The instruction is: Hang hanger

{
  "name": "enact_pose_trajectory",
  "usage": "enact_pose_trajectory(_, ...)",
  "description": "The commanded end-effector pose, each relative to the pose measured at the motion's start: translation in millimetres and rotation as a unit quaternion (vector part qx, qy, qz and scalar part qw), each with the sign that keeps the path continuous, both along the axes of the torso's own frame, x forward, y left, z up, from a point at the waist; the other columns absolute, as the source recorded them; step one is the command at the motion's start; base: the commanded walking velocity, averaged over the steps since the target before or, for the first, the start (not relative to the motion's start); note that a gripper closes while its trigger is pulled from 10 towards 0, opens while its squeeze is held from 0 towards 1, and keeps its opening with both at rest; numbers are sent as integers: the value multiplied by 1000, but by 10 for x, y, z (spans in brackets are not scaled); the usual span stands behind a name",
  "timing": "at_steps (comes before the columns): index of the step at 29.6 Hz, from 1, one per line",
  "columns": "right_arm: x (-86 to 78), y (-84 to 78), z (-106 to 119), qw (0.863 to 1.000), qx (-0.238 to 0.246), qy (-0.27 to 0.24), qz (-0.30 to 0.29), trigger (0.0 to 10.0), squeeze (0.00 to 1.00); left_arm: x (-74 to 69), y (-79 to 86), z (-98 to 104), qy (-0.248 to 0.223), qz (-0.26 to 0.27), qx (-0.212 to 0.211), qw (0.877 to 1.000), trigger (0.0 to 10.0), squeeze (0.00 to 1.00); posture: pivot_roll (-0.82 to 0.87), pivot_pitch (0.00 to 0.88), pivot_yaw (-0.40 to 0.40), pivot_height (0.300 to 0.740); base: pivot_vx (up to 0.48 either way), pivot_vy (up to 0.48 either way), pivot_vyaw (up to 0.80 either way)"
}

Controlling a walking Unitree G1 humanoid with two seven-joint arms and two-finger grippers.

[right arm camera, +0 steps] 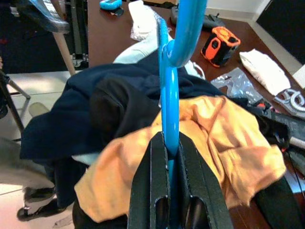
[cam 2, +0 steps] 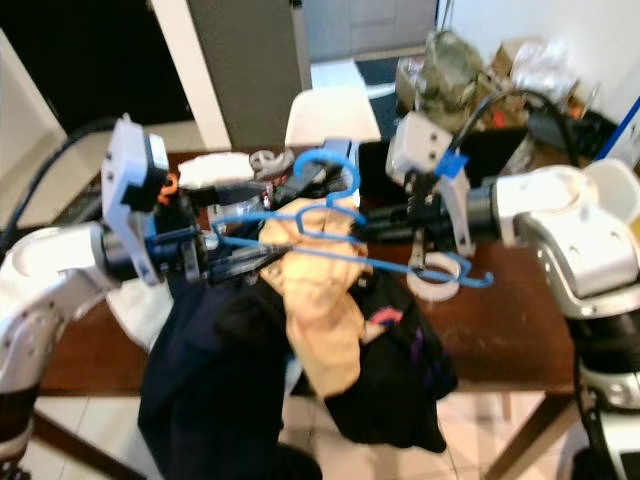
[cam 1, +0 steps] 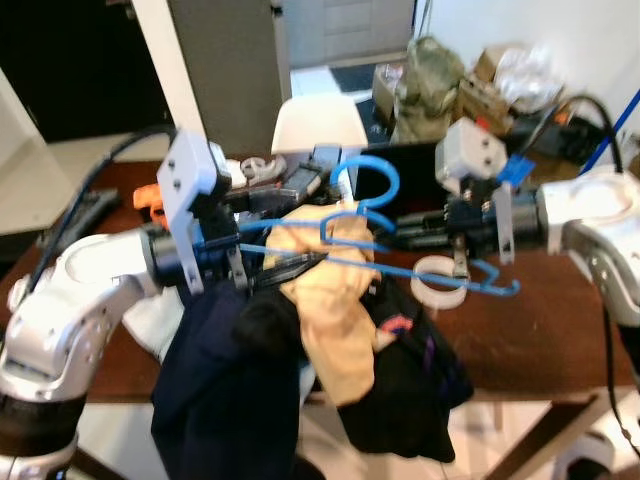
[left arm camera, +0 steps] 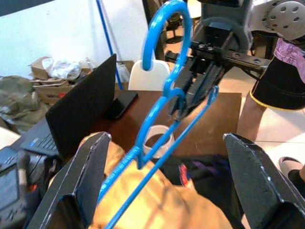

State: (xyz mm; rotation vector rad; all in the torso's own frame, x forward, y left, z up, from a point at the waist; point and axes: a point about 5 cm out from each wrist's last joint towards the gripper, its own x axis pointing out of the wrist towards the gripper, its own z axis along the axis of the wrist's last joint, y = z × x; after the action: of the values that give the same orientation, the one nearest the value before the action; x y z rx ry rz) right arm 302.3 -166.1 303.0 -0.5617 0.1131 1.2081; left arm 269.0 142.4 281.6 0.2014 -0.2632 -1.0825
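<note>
Seemingly unlabelled blue hanger [cam 1: 372,232], right hand [right arm camera: 169,191] clamped

A hanger [cam 1: 375,235] hangs in the air between two grippers, above the near edge of a table [cam 1: 560,330]. The right gripper [cam 1: 400,228] clamps its neck from the right; the left gripper [cam 1: 285,265] reaches in from the left. Clothes [cam 1: 330,320] drape below the hanger. A tape roll [cam 1: 440,282] lies on the table behind it, with a laptop [left arm camera: 81,112] farther back.
</note>
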Motion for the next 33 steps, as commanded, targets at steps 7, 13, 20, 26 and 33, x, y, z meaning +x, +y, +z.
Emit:
enact_pose_trajectory(7, 74, -72, -76, 999, -5, -1, -39, 10000, 0, -18, -27, -66, 13, -3, -2, 1000, 10000, 0, -46, 0, 79, 740, -309, 0, 0)
enact_pose_trajectory(13, 62, -85, -104, 999, -7, 2, -40, 10000, 0, -9, -43, -123, 23, -3, -3, 1000, 10000, 0, -49, 0, 79, 740, -311, 0, 0)
enact_pose_trajectory(20, 72, -106, -196, 998, -19, 13, -52, 10000, 0, 47, 16, -311, 59, 15, -7, 998, 10000, 0, -51, 0, 80, 740, -310, 0, 0)
enact_pose_trajectory(26, 115, -178, -311, 996, -36, 25, -79, 10000, 0, 91, 88, -494, 92, 35, -9, 995, 10000, 0, -51, 0, 78, 740, -311, 0, 0)
enact_pose_trajectory(33, 213, -417, -663, 983, -81, 62, -153, 10000, 0, 162, 211, -868, 157, 73, -13, 985, 10000, 0, -54, 0, 75, 740, -310, 0, 0)
